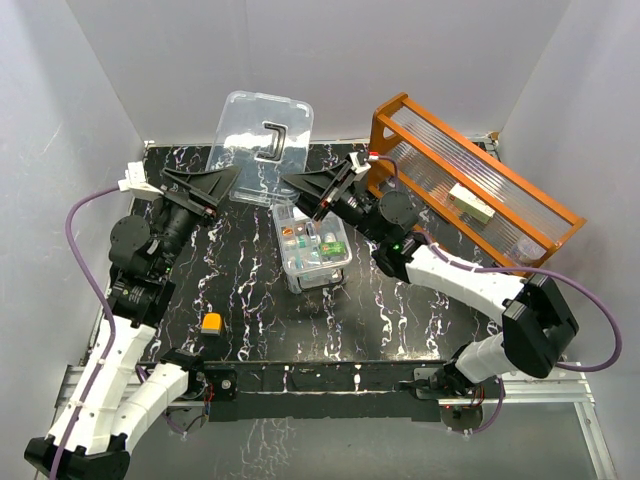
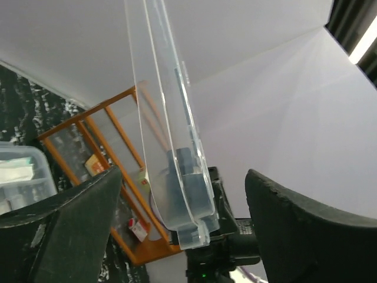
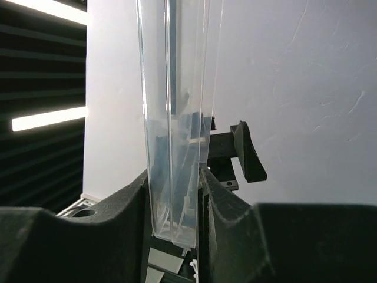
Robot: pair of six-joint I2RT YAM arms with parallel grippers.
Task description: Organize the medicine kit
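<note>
Glossy clear plastic lid [image 1: 245,125]; orange wooden rack [image 1: 440,160].

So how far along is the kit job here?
Done: the lid is off, and the box sits open with items inside. In hand: the right gripper pinches the lid; the left gripper straddles it, open. Left: a small orange item lies loose on the table; lid not yet refitted.

The left arm [image 1: 120,350] and the right arm [image 1: 470,285] are both wearing white shells over their links, with black cylindrical housings showing at the joints. A purple cable [image 1: 80,240] is looping along each one. A small green light [image 1: 398,243] is glowing on one black housing of the right arm. The left claw [image 2: 182,177] and right claw [image 3: 174,177] are showing matte black, wedge-shaped fingers [image 3: 230,230] with a grainy texture.
</note>
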